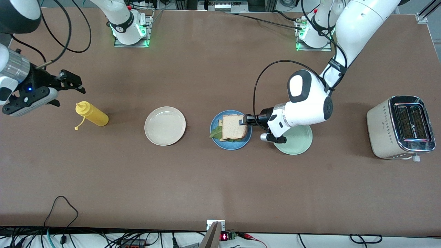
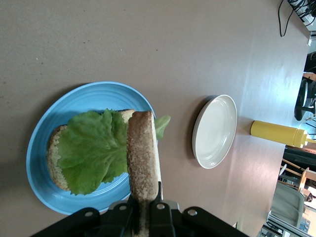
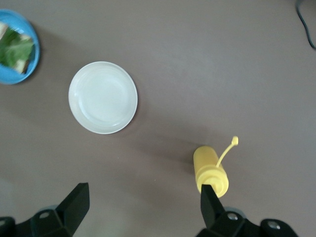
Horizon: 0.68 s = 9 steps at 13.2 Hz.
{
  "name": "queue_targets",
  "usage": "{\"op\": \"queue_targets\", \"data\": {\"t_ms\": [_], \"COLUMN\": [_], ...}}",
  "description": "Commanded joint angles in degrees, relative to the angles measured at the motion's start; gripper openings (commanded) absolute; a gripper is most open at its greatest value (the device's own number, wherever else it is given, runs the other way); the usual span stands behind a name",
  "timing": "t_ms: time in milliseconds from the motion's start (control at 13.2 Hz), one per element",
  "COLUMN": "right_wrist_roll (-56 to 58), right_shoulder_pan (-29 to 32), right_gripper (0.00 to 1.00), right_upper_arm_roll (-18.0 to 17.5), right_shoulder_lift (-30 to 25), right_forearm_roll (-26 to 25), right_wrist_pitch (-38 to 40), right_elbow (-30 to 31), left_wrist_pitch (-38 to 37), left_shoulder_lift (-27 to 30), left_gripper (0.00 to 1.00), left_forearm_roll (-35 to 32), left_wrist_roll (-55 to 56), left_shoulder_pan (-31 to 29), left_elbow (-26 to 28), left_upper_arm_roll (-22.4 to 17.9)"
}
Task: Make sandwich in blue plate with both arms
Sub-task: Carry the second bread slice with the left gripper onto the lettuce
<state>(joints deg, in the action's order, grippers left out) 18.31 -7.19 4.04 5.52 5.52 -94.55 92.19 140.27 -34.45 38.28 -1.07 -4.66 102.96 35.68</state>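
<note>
The blue plate (image 1: 231,144) lies mid-table and carries a lower bread slice (image 2: 55,153) with a green lettuce leaf (image 2: 91,148) spread on it. My left gripper (image 1: 245,120) is over the plate's rim toward the left arm's end. It is shut on one edge of the second bread slice (image 1: 234,126), which hangs steeply tilted over the lettuce. The left wrist view shows that slice (image 2: 143,158) edge-on between the pads of my left gripper (image 2: 144,192). My right gripper (image 1: 74,82) waits open and empty in the air at the right arm's end, over the table beside a yellow bottle.
A yellow squeeze bottle (image 1: 92,116) stands upright with its cap hanging loose. A cream-white plate (image 1: 165,125) sits between the bottle and the blue plate. A pale green plate (image 1: 298,143) lies partly under my left wrist. A toaster (image 1: 401,127) stands at the left arm's end.
</note>
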Motion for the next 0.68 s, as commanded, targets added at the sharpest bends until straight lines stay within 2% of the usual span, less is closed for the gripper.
{"op": "queue_targets", "data": {"t_ms": [0,151,378,605], "right_wrist_roll": [-8.4,-8.8,-9.3,-19.2], "right_shoulder_pan": [-1.7,-1.4,-1.1,-1.3], "right_gripper": [1.0,1.0,1.0,1.0], "right_upper_arm_roll": [1.2,1.2,2.7,3.3], "right_shoulder_lift": [0.0,0.2,0.5,0.3], "right_forearm_roll": [-1.8,-1.8,-1.6,-1.9], "right_wrist_pitch": [0.5,0.6,0.6,0.9], "right_elbow": [0.3,0.3,0.2,0.2], "left_wrist_pitch": [2.4,2.9,3.0,2.9], "left_shoulder_lift": [-1.5,-2.7,-4.6,-5.4], "left_gripper": [0.03,0.03,0.06,0.13], "left_forearm_roll": [1.9,2.7,8.7,10.2], "left_wrist_roll": [-2.3,-4.9,-12.3,-14.7], "left_shoulder_pan": [0.9,0.7,0.4,0.0], "left_elbow": [-0.7,-0.8,-0.7,-0.7], "left_upper_arm_roll": [0.3,0.3,0.2,0.2]}}
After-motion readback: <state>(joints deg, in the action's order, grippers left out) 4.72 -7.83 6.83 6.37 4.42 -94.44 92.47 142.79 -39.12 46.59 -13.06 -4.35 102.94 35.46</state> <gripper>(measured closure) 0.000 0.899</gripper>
